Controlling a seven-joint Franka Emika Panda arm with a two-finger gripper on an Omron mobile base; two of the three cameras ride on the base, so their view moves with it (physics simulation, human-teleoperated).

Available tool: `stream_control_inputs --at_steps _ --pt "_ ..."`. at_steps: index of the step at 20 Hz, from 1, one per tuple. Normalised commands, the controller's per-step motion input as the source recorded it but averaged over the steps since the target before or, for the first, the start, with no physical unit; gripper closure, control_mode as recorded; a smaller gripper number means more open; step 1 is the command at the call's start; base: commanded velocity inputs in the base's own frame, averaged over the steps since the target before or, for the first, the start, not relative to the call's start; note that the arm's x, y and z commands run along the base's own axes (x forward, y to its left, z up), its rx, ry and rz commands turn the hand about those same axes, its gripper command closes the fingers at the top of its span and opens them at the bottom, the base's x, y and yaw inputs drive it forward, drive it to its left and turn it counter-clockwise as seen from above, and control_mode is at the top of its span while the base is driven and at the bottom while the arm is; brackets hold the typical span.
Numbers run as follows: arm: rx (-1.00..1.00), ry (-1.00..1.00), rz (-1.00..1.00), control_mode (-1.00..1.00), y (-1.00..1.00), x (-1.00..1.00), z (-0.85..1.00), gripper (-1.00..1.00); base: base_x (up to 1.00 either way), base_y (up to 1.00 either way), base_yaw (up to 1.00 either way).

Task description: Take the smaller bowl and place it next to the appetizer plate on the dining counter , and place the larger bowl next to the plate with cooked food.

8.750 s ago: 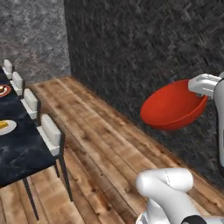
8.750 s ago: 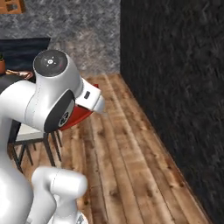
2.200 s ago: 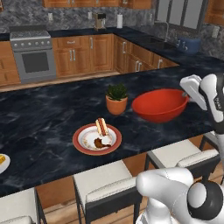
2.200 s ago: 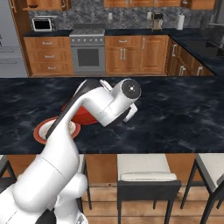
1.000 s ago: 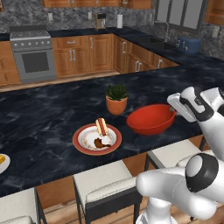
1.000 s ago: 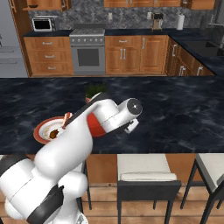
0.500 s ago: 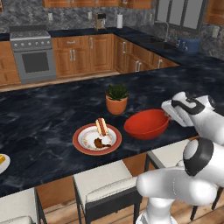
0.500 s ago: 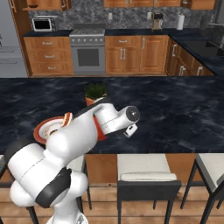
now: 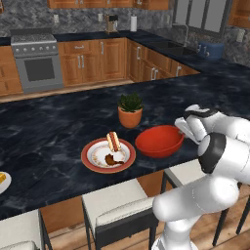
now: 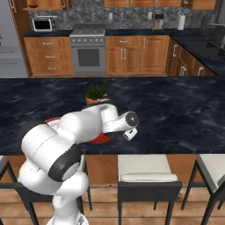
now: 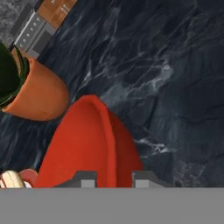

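My gripper (image 9: 182, 129) is shut on the right rim of the larger bowl (image 9: 158, 141), a glossy red one. The bowl sits low at the dining counter (image 9: 53, 129), just right of the plate with cooked food (image 9: 108, 155); whether it rests on the top I cannot tell. In the hand view the bowl (image 11: 87, 146) has its rim pinched between the fingertips of the gripper (image 11: 114, 180). From the right base view my arm covers most of the bowl (image 10: 103, 139). The appetizer plate (image 9: 3, 183) peeks in at the far left edge. The smaller bowl is out of view.
A potted plant (image 9: 130, 110) stands on the counter just behind the bowl, its terracotta pot (image 11: 40, 94) close by in the hand view. Cushioned stools (image 9: 118, 204) (image 10: 146, 168) line the counter's near edge. Cabinets and a stove (image 10: 89, 49) fill the far wall.
The arm has brought the red bowl down and leftward, closer to the reddish-rimmed plate. The grip stayed shut.
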Motion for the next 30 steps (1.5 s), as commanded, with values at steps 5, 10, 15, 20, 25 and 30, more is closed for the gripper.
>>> stream_control_inputs --at_steps 5,10,15,20,25,30 --pt "0.0 0.0 0.0 -1.0 0.0 0.36 -0.37 1.0 0.0 0.0 0.0" --pt "0.0 0.0 0.0 -1.0 0.0 0.4 -0.32 1.0 0.0 0.0 0.0" --pt "0.0 0.02 0.0 -1.0 0.02 0.58 -0.19 -1.0 0.0 0.0 0.0" --pt "-0.04 0.05 0.0 -1.0 -0.08 0.09 0.76 -1.0 0.0 0.0 0.0" --pt "-0.13 -0.01 0.02 -1.0 -0.07 -0.31 1.0 -1.0 0.0 0.0 0.0" --pt "-0.24 -0.08 0.14 -1.0 0.0 -0.83 1.0 -1.0 0.0 0.0 0.0"
